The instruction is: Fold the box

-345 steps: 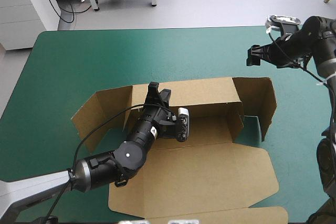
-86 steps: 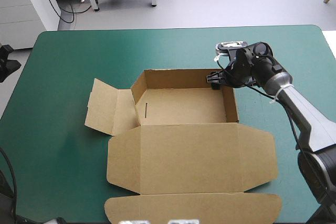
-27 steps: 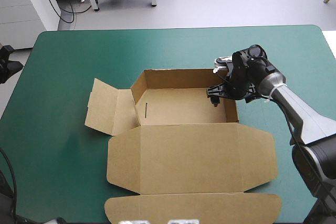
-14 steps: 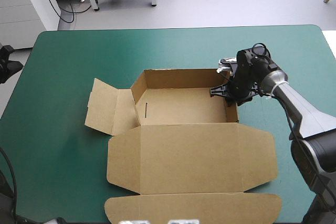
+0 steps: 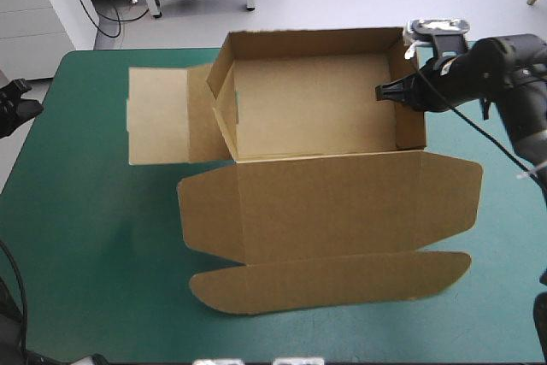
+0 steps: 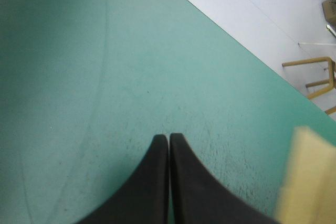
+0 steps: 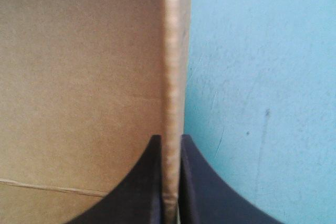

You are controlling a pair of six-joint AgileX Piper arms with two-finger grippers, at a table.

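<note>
Right hand (image 5: 382,90) pinches the box (image 5: 316,117) by its 3 o'clock wall (image 7: 172,77), black fingers (image 7: 152,182) all but closed with the board between them. This is probably a grip for carrying or turning the whole tray.

Box hangs over the bench (image 5: 94,237), centre toward 12 o'clock, apparently tipped up. Lid (image 5: 342,203) trails toward 6 o'clock. Untucked flap (image 5: 158,126) sticks out at 9 o'clock.

Left hand (image 6: 168,139) is closed on nothing at the 9 o'clock edge, clear of the work.
</note>
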